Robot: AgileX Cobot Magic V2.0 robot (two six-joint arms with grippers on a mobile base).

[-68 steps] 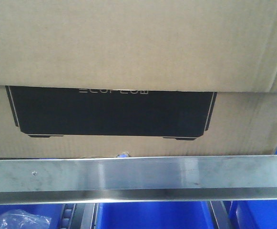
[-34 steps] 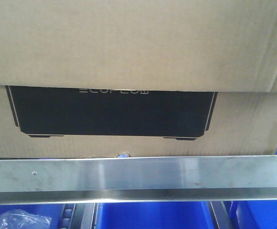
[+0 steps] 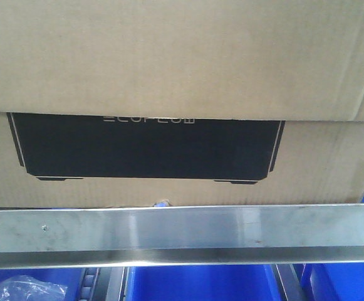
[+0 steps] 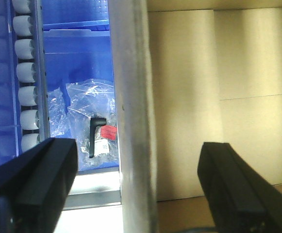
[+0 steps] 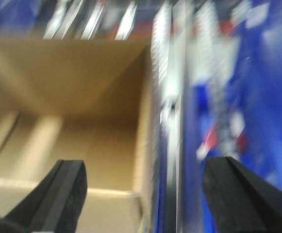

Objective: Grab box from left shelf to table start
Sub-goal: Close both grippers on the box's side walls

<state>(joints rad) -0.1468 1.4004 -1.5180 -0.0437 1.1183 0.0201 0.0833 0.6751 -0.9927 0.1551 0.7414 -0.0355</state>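
From the front camera I see the box point(image 3: 169, 63) filling the upper frame. It sits on the left shelf point(image 3: 288, 282) just behind the steel rail point(image 3: 182, 229), with its black panel point(image 3: 147, 147) facing me. Blue bins point(image 3: 194, 285) show below the rail. My left gripper point(image 4: 136, 170) has its fingers spread wide apart and grips nothing. The box's side wall runs upright through the gap, with cardboard on one side and a plastic bag point(image 4: 90, 121) in a bin on the other. My right gripper point(image 5: 148, 189) is likewise spread and unloaded (that view is badly blurred), facing the box's cardboard.
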